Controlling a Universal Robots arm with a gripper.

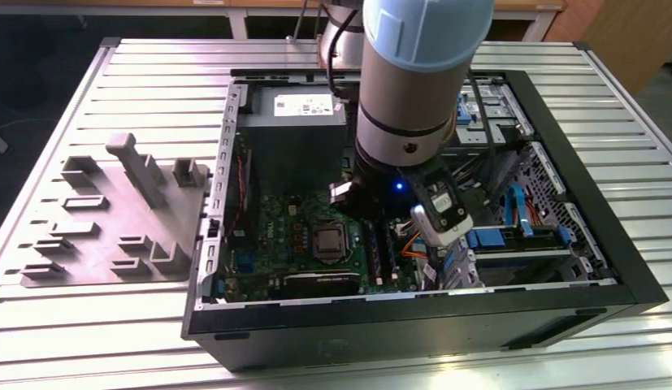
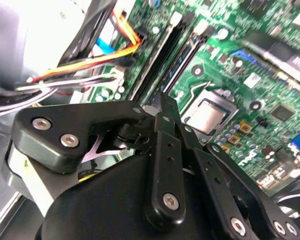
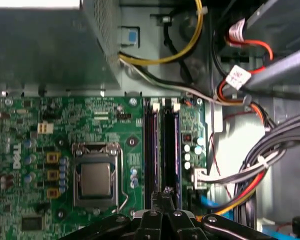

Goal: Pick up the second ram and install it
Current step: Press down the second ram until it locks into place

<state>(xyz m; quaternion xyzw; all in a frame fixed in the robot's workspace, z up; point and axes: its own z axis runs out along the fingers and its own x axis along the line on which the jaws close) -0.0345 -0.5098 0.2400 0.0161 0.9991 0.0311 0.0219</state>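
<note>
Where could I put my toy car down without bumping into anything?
The ribbed metal table is bare along the exterior view's right of the computer case, and along its near edge. On the left, the grey holder tray takes up room. Inside the case it is crowded: the arm, cables and green board.

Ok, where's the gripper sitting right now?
In the first wrist view the gripper is over the green motherboard, at one end of the two long black memory slots, with the silver processor socket beside them.

green motherboard [image 3: 65, 125], black end effector [image 2: 165, 112]
</note>
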